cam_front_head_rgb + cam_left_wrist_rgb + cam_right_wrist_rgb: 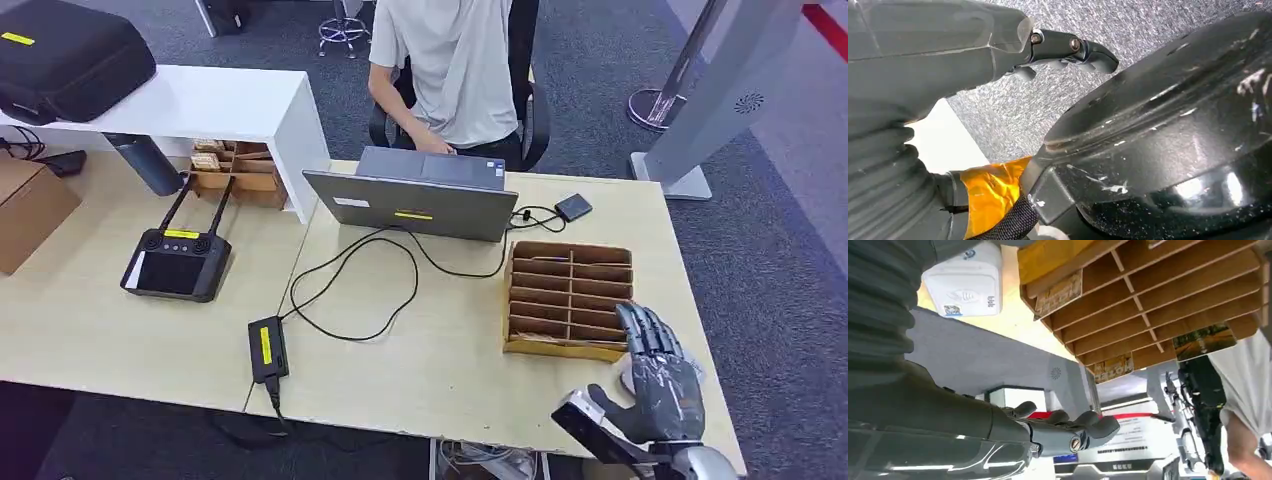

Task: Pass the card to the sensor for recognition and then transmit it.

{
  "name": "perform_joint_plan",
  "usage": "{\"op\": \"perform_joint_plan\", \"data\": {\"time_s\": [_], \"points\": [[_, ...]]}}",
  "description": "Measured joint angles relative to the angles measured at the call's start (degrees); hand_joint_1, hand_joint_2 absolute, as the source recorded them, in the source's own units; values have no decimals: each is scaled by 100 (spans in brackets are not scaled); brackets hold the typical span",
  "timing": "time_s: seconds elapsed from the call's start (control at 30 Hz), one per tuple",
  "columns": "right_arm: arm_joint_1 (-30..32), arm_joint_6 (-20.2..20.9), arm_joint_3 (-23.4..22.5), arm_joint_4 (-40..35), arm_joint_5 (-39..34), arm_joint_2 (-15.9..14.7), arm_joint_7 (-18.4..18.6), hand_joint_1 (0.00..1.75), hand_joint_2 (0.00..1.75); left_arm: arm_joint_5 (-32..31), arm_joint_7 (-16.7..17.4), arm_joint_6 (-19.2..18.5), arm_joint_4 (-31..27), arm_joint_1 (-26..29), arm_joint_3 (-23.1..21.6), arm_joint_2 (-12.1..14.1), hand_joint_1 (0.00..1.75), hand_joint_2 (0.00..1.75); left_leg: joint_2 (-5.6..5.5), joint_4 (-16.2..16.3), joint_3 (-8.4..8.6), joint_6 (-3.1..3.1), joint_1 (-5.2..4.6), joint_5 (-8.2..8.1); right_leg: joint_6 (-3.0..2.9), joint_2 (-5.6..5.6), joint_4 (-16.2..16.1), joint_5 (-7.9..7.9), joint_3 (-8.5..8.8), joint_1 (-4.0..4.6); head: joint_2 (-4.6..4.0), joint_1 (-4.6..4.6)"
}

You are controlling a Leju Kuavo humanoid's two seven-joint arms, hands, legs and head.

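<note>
Cards (1204, 341) sit in the slotted cardboard rack (569, 297), at eleven o'clock from the right hand (662, 372), whose empty fingers are spread. The right wrist view reveals a white sensor (964, 281) the head view partly hides. The left hand (1068, 50) hangs over carpet, fingers open and empty.

Pale wood-grain tabletop (420, 370), brown cardboard rack (568, 298), grey laptop (410, 205) with yellow sticker, white sensor (964, 281), speckled grey carpet (780, 290).

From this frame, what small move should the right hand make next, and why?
Probably reach forward into the cardboard card rack and take a card. The right hand hovers just beside the rack's near corner with fingers extended and nothing in them, and the white sensor lies under it, so no card has been picked yet.
</note>
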Motion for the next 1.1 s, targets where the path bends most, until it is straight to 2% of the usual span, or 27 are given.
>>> {"op": "perform_joint_plan", "data": {"time_s": [0.4, 1.1], "points": [[-397, 0, -131, 420, 96, 332, -94, 0, 175, -88, 57, 17, 0, -18, -2, -7, 0, 175, 0, 0, -1, -1, 0, 1, 0, 0, 1, 0, 0, 0, 0, 0], [-408, -138, -177, 947, 61, 542, -262, 0, 175, -48, 107, 111, 0, -21, -2, -52, 0, 175, -1, 0, -1, 0, 0, 0, 0, 0, 0, 0, -3, 0, 0, 0]]}}
